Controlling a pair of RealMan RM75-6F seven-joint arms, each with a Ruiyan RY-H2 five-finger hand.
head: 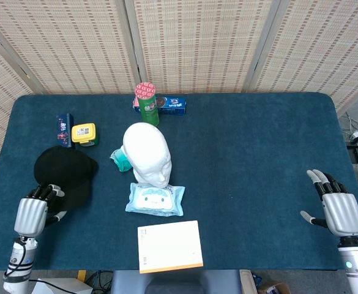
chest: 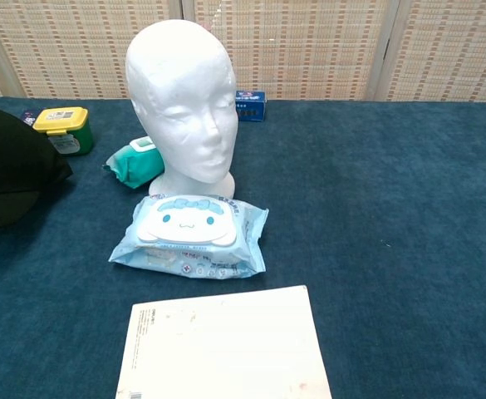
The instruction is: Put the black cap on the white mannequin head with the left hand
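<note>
The black cap [head: 64, 174] is raised above the tabletop near its left edge, a soft matte black mound with a rounded crown and no marking that I can make out. Its crown is lying toward the far side and its darker lower edge is running toward the near-left corner, so its long axis is pointing roughly from front to back; I cannot tell for sure where the brim ends.

The left hand [head: 33, 211] is raised at the cap's near edge, palm facing down, its fingers [head: 44, 192] curling onto the fabric there. Whether they are actually pinching the cloth, I cannot tell.

The white mannequin head [head: 147, 153] is standing upright toward the middle of the tabletop, well apart from the cap, its face turning toward the near edge. In the chest view the cap [chest: 10, 170] is showing only at the left border, beside the head [chest: 183, 104].

The right hand [head: 336, 208] is hovering near the right front corner, holding nothing, fingers spreading apart and pointing away.
</note>
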